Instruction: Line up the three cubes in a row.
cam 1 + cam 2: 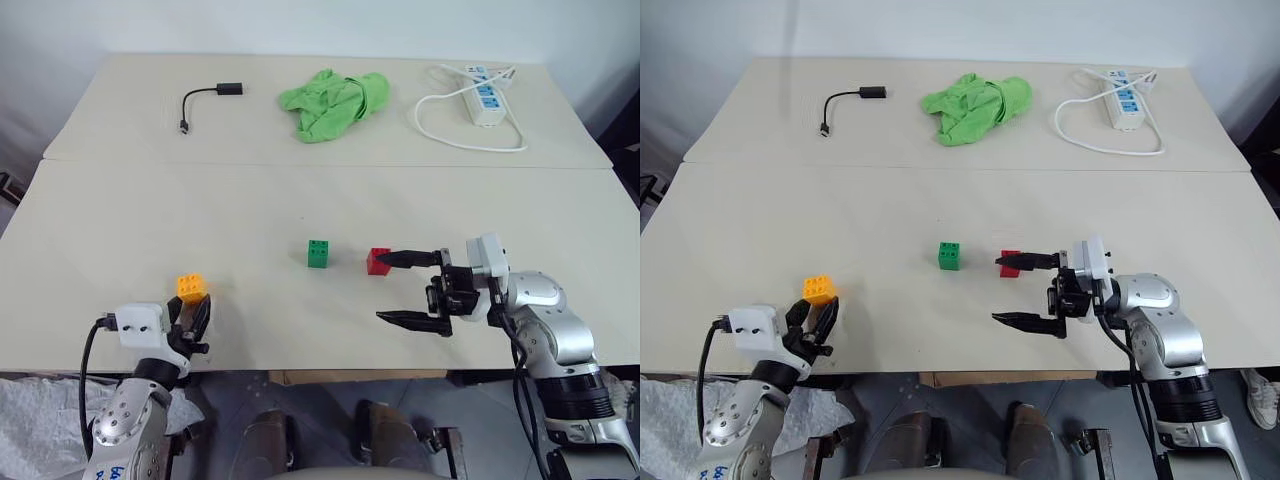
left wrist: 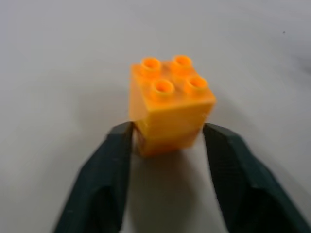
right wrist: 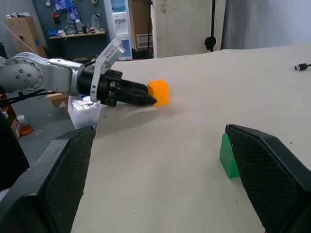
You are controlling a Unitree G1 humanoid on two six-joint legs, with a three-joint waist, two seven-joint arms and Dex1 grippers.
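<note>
The left gripper (image 1: 196,312) had its jaws clenched on the orange block (image 1: 191,288), well left of the green block (image 1: 318,253) and red block (image 1: 378,261). The right gripper (image 1: 409,288) stood released beside the red block.

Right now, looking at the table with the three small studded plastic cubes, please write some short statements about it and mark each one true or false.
1. The left gripper is shut on the yellow-orange studded plastic cube. True.
2. The right gripper holds the red studded plastic cube. False: its black fingers stand wide open, and the cube sits on the table by the tip of one finger.
3. The green studded plastic cube stands beside the red one, apart from it. True.
4. The three cubes are already in one row. False: the yellow-orange cube is far off to the left, near the table's front edge.
5. The crumpled light-green cloth covers the white power strip. False: they lie apart.
</note>
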